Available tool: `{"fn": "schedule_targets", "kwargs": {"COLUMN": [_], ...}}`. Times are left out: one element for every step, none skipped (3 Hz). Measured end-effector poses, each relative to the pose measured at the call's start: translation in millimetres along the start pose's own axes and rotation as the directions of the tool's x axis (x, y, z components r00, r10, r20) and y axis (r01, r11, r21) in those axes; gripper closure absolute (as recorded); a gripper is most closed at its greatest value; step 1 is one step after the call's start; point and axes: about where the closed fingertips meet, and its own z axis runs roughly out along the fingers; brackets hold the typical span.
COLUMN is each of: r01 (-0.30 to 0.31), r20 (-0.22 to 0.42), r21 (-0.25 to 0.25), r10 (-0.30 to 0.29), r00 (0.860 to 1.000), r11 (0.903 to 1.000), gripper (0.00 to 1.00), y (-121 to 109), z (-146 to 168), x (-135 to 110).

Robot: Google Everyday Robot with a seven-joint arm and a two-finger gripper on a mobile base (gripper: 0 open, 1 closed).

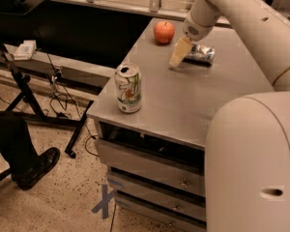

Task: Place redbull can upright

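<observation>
The redbull can [201, 53], slim and silver-and-blue, lies on its side on the grey table [193, 100] near the far edge. My gripper [178, 56] hangs from the white arm just left of the can, its pale fingers [179, 52] pointing down at the table beside the can's end. Whether it touches the can is not clear.
A wider white-and-green soda can [128, 88] stands upright near the table's front left corner. A red apple [164, 32] sits at the far edge, left of the gripper. My white arm fills the right side. A person's leg and shoe [31, 166] are on the floor at left.
</observation>
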Motion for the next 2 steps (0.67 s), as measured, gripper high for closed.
{"fn": "schedule_targets", "kwargs": {"r01": [0.019,0.042], "r20": [-0.073,-0.097], "r21": [0.001,0.008], "r10": [-0.018,-0.041], "r00": [0.997,0.994], "r11": [0.9998,0.9991], "gripper": [0.41,0.64], "y": [1.8,2.4], "z": [7.4,4.1], "x": [5.5,2.8]}}
